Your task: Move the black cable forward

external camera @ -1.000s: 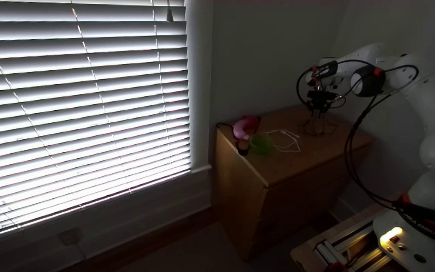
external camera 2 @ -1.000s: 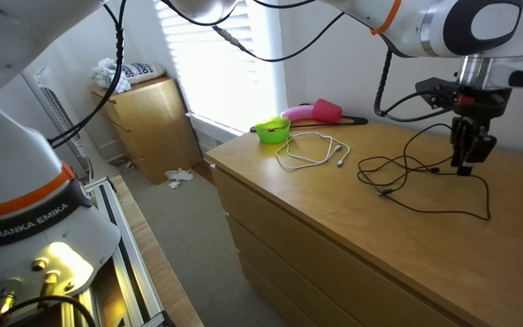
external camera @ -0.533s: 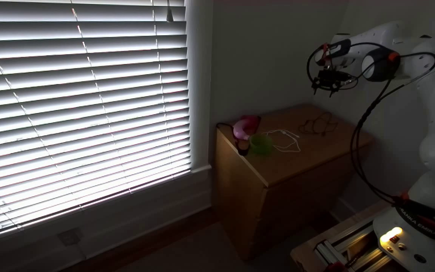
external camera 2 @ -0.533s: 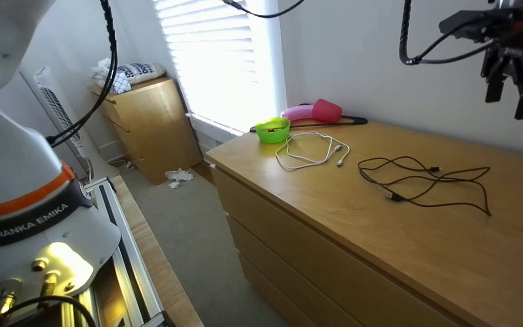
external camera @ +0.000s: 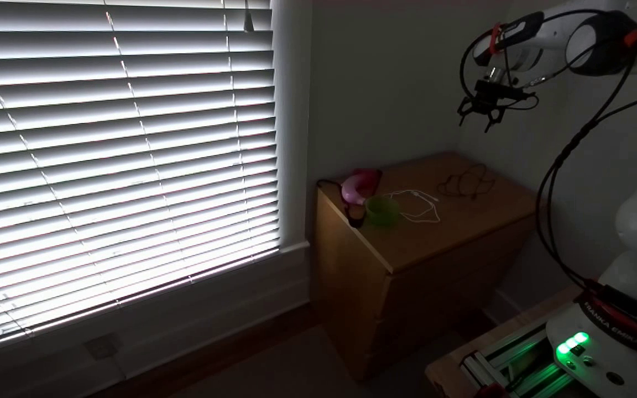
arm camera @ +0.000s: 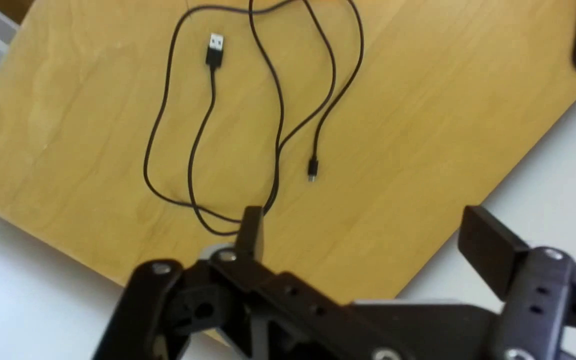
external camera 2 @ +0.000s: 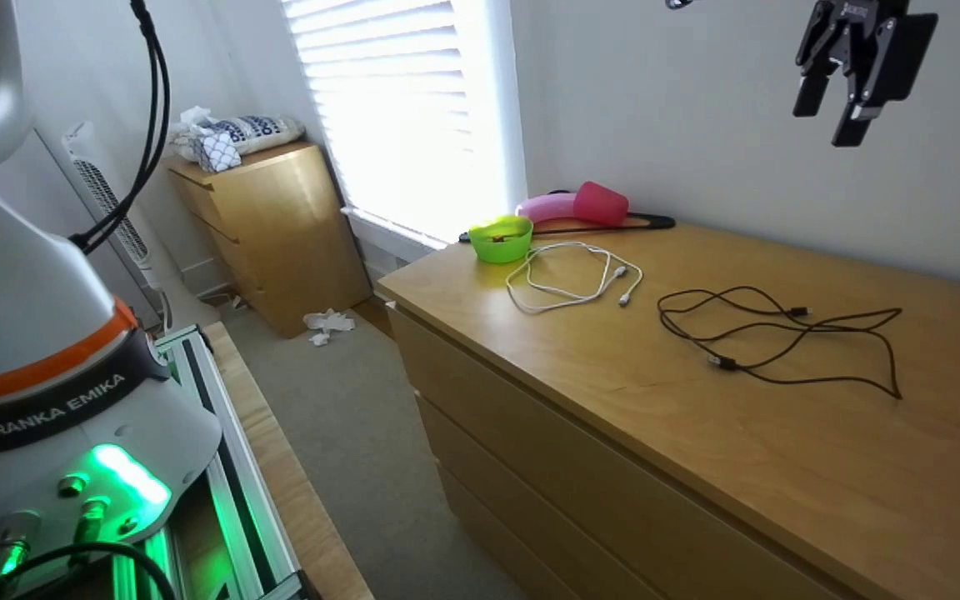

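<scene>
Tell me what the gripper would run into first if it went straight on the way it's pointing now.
The gripper points down, so most likely the dresser top, around where the black cable lies; nothing shows in between. Depth is unclear, so I can't say which it would touch first.

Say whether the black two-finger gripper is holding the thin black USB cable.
No: the gripper hangs open, clear of the cable lying on the light wooden dresser.

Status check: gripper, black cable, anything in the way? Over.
Gripper open and empty, hanging high off the dresser. Black cable lying loose on top, loops crossing. White cable beside it, not touching. No obstruction seen above the black one.
</scene>
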Action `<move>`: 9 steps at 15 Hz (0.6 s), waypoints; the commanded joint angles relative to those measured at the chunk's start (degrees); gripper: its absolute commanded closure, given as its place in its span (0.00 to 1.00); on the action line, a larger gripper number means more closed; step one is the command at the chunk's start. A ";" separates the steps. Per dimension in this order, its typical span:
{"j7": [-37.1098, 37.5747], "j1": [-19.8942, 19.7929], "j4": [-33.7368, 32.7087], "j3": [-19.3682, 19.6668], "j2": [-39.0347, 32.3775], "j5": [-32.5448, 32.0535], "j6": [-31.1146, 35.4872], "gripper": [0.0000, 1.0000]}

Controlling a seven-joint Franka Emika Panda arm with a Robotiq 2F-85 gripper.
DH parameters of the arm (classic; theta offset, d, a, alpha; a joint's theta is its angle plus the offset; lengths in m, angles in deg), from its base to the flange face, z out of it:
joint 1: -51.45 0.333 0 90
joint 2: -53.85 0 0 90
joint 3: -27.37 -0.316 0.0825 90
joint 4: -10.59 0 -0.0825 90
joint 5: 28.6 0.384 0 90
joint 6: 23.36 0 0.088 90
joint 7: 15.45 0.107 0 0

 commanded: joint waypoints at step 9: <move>4.28 6.52 35.01 1.29 23.98 -10.58 18.24 0.00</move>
